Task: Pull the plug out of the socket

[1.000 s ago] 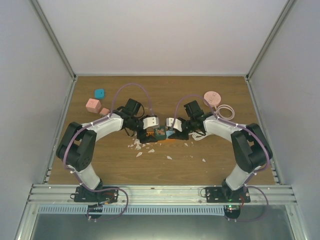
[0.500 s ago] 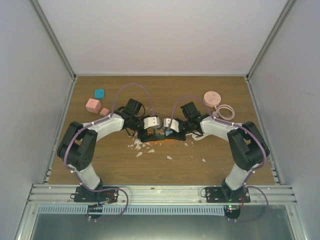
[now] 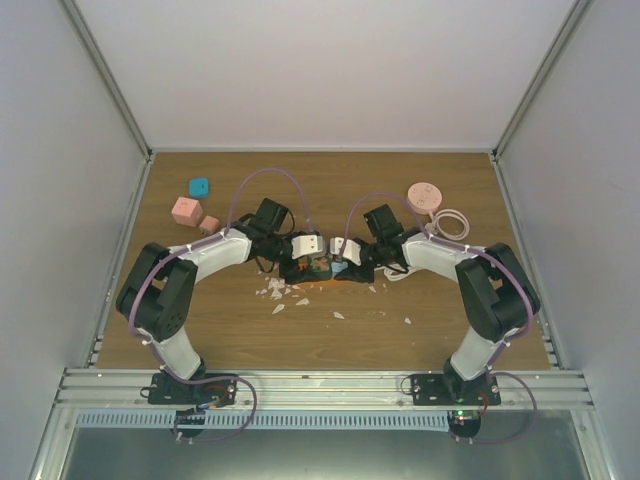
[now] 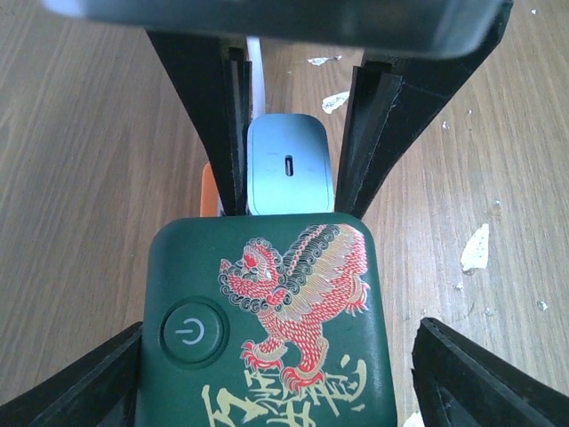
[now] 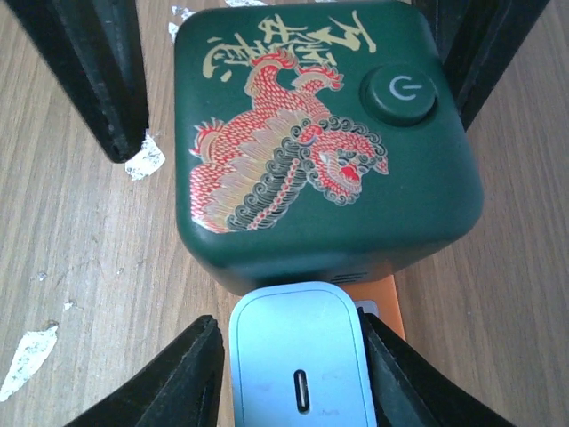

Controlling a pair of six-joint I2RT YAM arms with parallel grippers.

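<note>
Right end effector (image 5: 292,345): clenched on the light-blue plug (image 4: 289,165), with one black finger pressed against each of its side faces.
Left end effector (image 4: 277,331): released; its two fingers stand wide astride the socket (image 5: 311,133), and bare wood shows between the cube and at least one finger.
Plug: seated in the socket's side wall, the one turned toward the right arm, with its body butted against the green face. A small slot port shows on its upward face.
Socket: a dark green rounded cube resting on the worktop (image 3: 330,180) near the middle, between the two end effectors. Its top bears a red and gold dragon print, gold characters and a round power button.
Orange piece (image 5: 384,311): a thin strip peeking out beneath the plug, beside the socket; what it is cannot be told.
White flakes (image 3: 278,290): scattered on the wood just on the near side of the socket.
Far left: two pink blocks (image 3: 184,209) and a teal block (image 3: 199,186), well apart from the socket.
Far right: a pink disc (image 3: 424,195) and a white coiled cable (image 3: 452,222), the cable close beside the right arm.
</note>
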